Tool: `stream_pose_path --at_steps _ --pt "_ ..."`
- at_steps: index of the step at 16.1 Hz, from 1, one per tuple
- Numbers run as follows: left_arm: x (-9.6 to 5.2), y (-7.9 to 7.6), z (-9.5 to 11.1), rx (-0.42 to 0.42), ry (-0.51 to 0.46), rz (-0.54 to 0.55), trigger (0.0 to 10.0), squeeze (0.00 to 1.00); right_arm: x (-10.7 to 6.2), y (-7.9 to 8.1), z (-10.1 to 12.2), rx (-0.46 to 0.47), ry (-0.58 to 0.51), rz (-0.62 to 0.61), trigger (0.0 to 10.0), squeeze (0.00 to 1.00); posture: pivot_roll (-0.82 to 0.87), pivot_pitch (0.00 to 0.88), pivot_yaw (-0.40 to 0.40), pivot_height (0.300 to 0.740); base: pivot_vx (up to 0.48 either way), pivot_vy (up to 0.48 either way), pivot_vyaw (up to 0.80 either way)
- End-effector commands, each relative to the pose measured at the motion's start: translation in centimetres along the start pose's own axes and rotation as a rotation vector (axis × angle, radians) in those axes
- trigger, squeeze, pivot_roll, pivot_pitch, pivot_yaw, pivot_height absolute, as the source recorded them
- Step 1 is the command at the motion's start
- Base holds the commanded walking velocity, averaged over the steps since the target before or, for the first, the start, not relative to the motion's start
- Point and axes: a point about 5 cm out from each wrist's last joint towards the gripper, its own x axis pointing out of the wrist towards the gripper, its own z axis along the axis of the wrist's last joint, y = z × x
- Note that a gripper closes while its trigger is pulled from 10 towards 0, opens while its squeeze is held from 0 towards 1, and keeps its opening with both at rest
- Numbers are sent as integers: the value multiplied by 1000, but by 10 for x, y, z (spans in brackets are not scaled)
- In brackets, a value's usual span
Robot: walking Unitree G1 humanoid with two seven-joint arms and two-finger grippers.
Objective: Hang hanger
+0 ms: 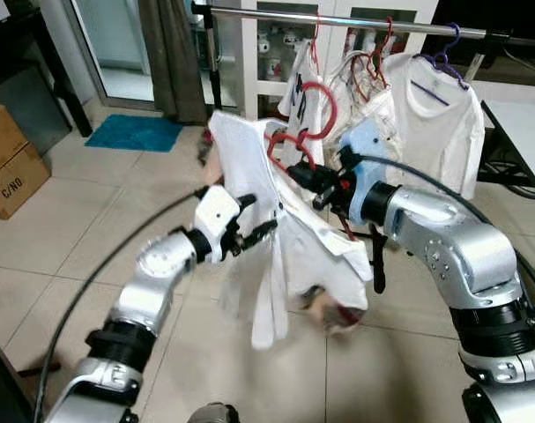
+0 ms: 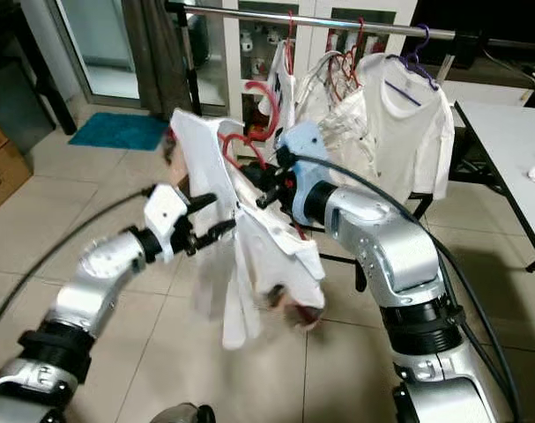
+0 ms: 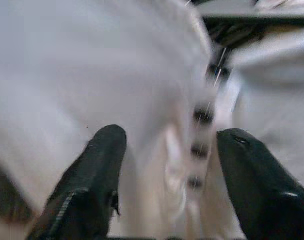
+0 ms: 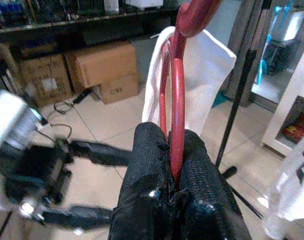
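A red hanger (image 1: 308,115) carries a white shirt (image 1: 285,238) that droops between my arms. My right gripper (image 1: 304,176) is shut on the hanger's red neck (image 4: 175,115), with the hook rising above it. The hanger sits below and in front of the clothes rail (image 1: 355,21). My left gripper (image 1: 249,231) is open against the shirt's left side, its fingers (image 3: 91,180) spread with white cloth before them.
Several white shirts on red and purple hangers (image 1: 434,97) hang on the rail. A white table (image 1: 523,132) stands at the right. Cardboard boxes (image 1: 7,163) sit at the left, and a blue mat (image 1: 135,132) lies on the tiled floor by the door.
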Motion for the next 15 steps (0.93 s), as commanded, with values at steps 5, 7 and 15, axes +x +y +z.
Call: stream_pose_path --at_steps 5,7,15 --pt "12 -15 -8 73 19 -75 10000 0 -5 6 18 17 -60 57 10000 0 -135 0 54 740 0 0 0" --pt "16 -19 -7 115 6 -97 10000 0 -5 8 18 28 -62 64 10000 0 -151 0 61 740 0 0 0" --pt "17 -14 -4 173 -46 -58 0 0 -5 11 17 45 -62 70 10000 0 -148 0 67 740 0 0 0"
